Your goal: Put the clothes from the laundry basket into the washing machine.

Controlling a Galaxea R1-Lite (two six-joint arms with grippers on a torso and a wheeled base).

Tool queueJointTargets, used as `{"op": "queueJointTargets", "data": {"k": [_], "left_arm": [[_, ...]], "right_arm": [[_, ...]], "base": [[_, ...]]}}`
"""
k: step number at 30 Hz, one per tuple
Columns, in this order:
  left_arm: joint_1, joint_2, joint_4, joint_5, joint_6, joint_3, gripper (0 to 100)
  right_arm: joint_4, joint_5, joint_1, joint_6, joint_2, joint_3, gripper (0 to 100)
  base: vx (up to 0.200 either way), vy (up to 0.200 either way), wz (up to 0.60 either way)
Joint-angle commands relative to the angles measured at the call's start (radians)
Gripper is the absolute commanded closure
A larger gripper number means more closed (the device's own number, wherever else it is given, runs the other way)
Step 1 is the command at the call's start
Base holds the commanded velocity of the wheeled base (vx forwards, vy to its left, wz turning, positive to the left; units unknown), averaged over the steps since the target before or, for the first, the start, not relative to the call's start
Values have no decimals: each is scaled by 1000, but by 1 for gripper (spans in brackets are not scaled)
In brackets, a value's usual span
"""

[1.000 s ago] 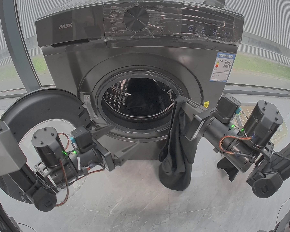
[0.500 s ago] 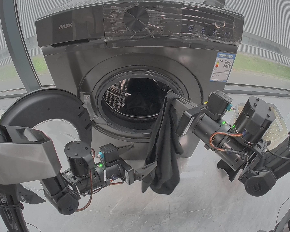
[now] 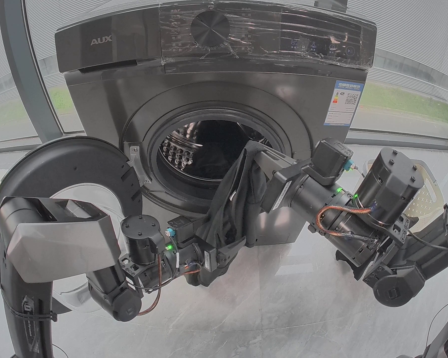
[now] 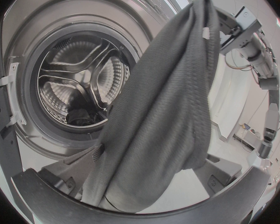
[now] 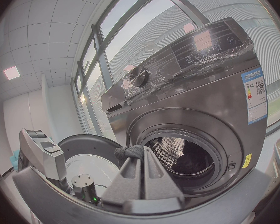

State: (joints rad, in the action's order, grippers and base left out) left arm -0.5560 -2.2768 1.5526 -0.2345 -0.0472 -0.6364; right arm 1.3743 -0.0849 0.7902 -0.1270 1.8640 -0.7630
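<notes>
The right gripper [image 3: 258,151] pinches the top of the dark grey knitted garment [image 3: 234,200] at 4 o'clock of the round open drum mouth [image 3: 153,150] of the grey front-loading washing machine [image 3: 209,85]. The garment's lower folds drape at 6 o'clock between the spread fingers of the left gripper [image 3: 218,237].

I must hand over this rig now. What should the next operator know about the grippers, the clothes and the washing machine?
Right gripper: shut on the top of a dark garment, just before the opening of the washing machine.
Left gripper: open, lower down, with the garment's hanging end draped into it.
Done: door is swung open; dark clothes lie in the drum.
Left: get this garment inside and release it. The laundry basket stands behind the right arm, its contents hidden.
</notes>
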Motion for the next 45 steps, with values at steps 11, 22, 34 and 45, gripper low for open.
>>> {"op": "queueJointTargets", "data": {"k": [11,22,34,45], "left_arm": [[18,-165,0,35,-5,-192,0],[41,-237,-2,35,-13,-293,100],[103,-104,1,34,-20,-232,100],[107,82,0,35,-33,-121,100]], "right_arm": [[5,-1,73,0,1,17,100],[6,-1,73,0,0,33,100],[-20,-7,-88,35,-5,162,100],[-11,-9,-94,58,57,277,100]], "base": [[0,0,0],[0,0,0],[0,0,0],[0,0,0]]}}
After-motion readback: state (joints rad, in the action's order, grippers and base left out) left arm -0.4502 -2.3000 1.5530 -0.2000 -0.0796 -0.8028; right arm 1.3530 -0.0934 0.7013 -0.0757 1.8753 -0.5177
